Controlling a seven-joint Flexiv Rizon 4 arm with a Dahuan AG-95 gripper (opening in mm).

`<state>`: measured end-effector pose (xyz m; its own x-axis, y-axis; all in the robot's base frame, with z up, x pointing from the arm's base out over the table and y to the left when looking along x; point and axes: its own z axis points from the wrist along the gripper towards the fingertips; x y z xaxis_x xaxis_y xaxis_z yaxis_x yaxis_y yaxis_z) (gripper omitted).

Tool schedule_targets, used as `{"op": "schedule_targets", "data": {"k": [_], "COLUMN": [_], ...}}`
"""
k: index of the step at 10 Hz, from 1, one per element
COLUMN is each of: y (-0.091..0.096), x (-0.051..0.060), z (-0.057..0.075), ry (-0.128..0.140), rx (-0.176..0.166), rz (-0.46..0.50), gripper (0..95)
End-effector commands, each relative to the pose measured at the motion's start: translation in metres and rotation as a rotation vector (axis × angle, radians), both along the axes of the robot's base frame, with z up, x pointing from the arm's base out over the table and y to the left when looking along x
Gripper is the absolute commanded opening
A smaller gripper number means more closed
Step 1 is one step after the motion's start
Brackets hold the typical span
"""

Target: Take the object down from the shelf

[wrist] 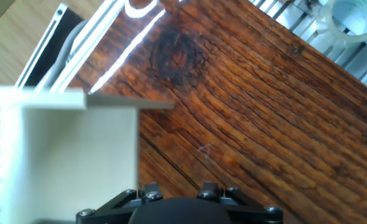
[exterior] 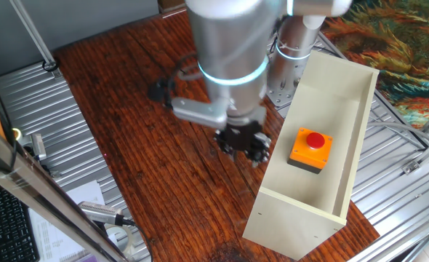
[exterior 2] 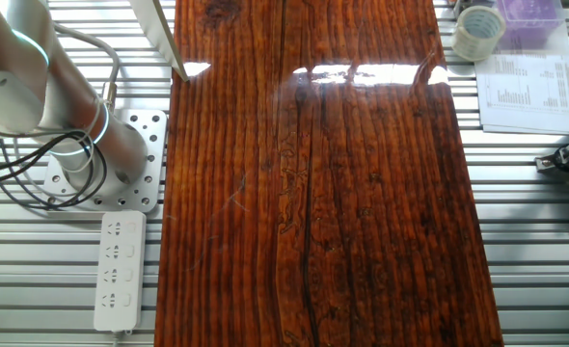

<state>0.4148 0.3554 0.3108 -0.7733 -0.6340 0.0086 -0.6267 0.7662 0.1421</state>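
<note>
The object, a small orange box [exterior: 310, 151] with a red round button on top, sits inside the shelf [exterior: 287, 182], a long cream open-faced box on the right part of the wooden table. My gripper [exterior: 242, 148] hangs just left of the shelf's outer wall, level with the orange box and apart from it, above the wood. Its jaws look spread and hold nothing. In the hand view only the gripper's base [wrist: 179, 190] shows; the shelf's end [wrist: 65, 143] fills the left, and the orange box is hidden. The other fixed view shows neither the shelf nor the gripper.
The robot base [exterior 2: 101, 159] stands on the metal frame beside the wooden table [exterior 2: 313, 193]. A white power strip [exterior 2: 119, 270] lies near it. A tape roll [exterior 2: 478, 32] and papers [exterior 2: 526, 92] lie beyond the far corner. A keyboard [exterior: 3, 218] is at the left.
</note>
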Motion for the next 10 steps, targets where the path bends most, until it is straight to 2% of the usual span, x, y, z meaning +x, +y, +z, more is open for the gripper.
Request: {"op": "schedule_targets", "data": {"k": [1,4,6,8,10], "y": [0.012,0.020,0.020,0.020,0.020], "x": [-0.010,-0.023,-0.023,-0.023,-0.023], "z": [-0.011,-0.013,-0.013,-0.013,-0.013], "ry": [-0.004,-0.002,-0.007,-0.047,-0.056], "rx": [-0.001,-0.005,-0.036,-0.076,-0.077], "rz": [-0.033,-0.040,-0.021,-0.010,-0.015], "gripper": [38.0,38.0,38.0,38.0,38.0]}}
